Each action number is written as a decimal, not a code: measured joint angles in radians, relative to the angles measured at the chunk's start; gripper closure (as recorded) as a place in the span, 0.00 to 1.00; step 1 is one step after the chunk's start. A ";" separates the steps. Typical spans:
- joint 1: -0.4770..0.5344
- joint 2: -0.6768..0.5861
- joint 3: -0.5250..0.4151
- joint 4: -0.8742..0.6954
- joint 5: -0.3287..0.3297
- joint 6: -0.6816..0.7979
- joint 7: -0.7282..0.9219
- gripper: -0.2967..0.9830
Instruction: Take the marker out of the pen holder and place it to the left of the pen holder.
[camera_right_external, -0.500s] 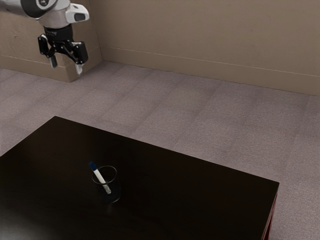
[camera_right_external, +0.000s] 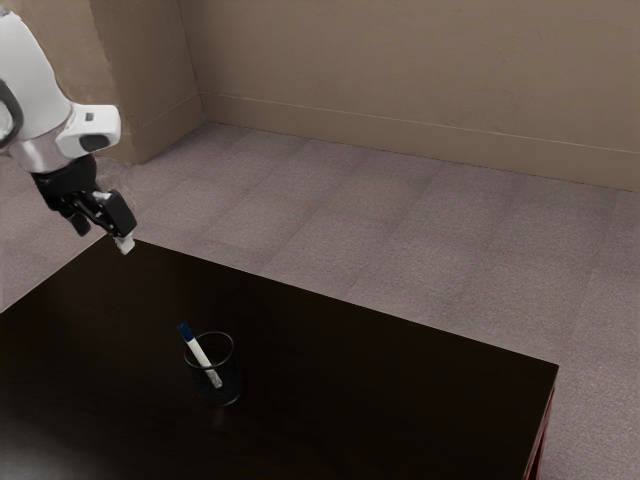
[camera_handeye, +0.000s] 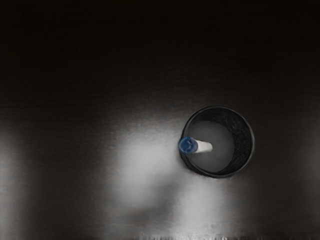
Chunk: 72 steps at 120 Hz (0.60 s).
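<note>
My gripper (camera_right_external: 104, 236) is open over the table's far-left corner in the exterior view, with nothing between its fingers, well above and away from the pen holder. The dark, see-through pen holder (camera_right_external: 228, 387) stands upright on the table. In it leans a white marker (camera_right_external: 200, 352), its blue end sticking out over the rim toward the exterior view's left. From above, the wrist view has the round pen holder (camera_handeye: 243, 145) with the marker (camera_handeye: 204, 146) inside, blue end against the rim.
The black tabletop (camera_right_external: 340, 370) carries the holder, its right corner near the exterior view's right. Carpeted floor (camera_right_external: 400, 230) and a beige wall (camera_right_external: 400, 60) lie beyond it. Pale reflections show on the tabletop (camera_handeye: 145, 165).
My gripper has come down and toward the exterior view's left, and its hand has tilted. The marker and pen holder have not moved.
</note>
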 joint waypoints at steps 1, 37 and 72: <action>0.005 -0.008 0.000 -0.040 0.005 0.028 -0.002 0.23; 0.160 0.428 0.005 -0.211 0.001 0.814 -0.065 0.23; 0.284 0.290 0.003 -0.358 -0.129 0.975 -0.121 0.23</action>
